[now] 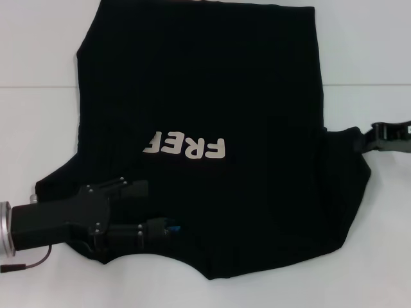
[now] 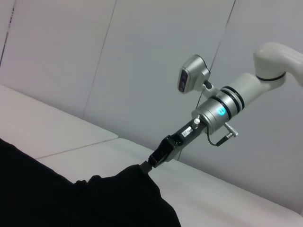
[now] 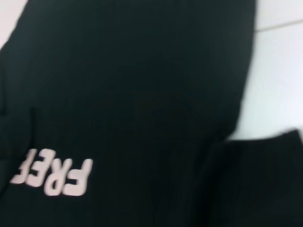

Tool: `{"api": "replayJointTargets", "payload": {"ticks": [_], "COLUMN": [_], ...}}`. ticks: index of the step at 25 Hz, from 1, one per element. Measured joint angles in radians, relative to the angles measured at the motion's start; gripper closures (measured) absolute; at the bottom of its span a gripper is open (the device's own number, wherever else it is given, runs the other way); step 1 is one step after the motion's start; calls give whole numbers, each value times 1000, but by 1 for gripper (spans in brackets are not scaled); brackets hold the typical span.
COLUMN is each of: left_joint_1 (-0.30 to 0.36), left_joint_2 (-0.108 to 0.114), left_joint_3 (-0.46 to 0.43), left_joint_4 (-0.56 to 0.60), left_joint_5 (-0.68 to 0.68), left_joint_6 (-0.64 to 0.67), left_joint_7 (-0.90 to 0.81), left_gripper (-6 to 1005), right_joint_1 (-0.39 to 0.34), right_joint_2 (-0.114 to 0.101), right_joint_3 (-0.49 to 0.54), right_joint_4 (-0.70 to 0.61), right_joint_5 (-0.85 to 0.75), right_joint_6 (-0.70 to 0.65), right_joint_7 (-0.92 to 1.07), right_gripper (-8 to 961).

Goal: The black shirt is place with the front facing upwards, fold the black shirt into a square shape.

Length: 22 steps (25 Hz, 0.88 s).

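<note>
The left gripper [image 1: 144, 208], black and mounted on a black wrist block with a silver collar, is seen low over the near left part of the large black cloth T-shirt [image 1: 212, 96]. Its fingers are spread apart, with dark fabric lying between and under them. A small blue patch [image 1: 172, 226] is glimpsed just beside its lower finger. Just beyond this gripper, pale pinkish lettering [image 1: 186, 146] is printed on the cloth and is seen upside down as "FREE", its last part hidden by a fold. Far across from it, the right gripper [image 1: 379, 136] is held at the shirt's sleeve edge; cloth is pinched there. The shirt is spread on a white table [image 1: 372, 51].
</note>
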Motion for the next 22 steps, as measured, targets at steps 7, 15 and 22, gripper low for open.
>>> {"api": "replayJointTargets", "payload": {"ticks": [7, 15, 22], "left_joint_1": [1, 2, 6], "left_joint_2": [0, 1, 0], "left_joint_3": [0, 0, 0], "left_joint_4": [0, 0, 0], "left_joint_5": [0, 0, 0], "left_joint_6": [1, 0, -1], "left_joint_7": [0, -1, -1], "left_gripper": [49, 49, 50], "right_joint_1": [62, 134, 170], "right_joint_2": [12, 45, 60], "right_joint_3": [-26, -159, -175], "right_joint_4": [-15, -62, -66], "right_joint_5": [-1, -11, -14], "right_joint_6": [-30, -55, -57], "right_joint_7": [-35, -28, -50], "right_gripper": [949, 947, 942]}}
